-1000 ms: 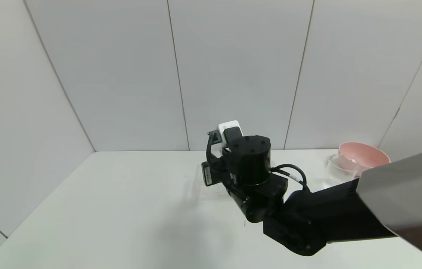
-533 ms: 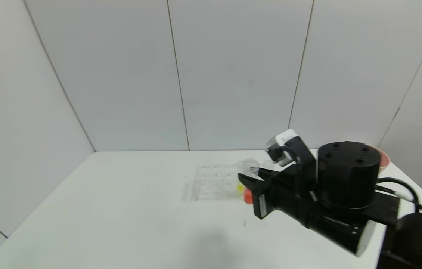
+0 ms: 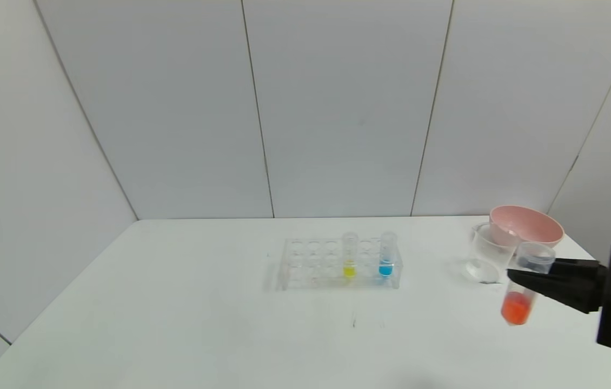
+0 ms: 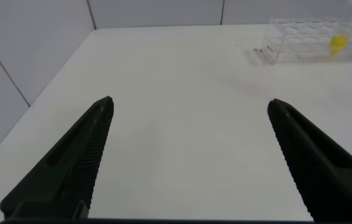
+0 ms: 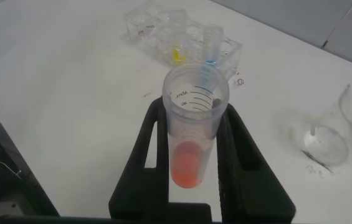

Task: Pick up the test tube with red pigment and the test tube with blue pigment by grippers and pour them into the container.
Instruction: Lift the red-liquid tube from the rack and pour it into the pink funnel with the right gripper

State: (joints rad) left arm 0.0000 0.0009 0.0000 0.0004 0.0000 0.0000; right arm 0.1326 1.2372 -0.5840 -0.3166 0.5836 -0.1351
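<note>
R gripper point(image 3: 522, 278) level – clamps red tube point(image 3: 519, 302) upright.

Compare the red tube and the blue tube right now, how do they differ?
The red tube is clamped in the right gripper, off the table near the beaker; the blue tube stands in the rack. One holds red-orange liquid, the other blue. Both are clear and upright.
</note>
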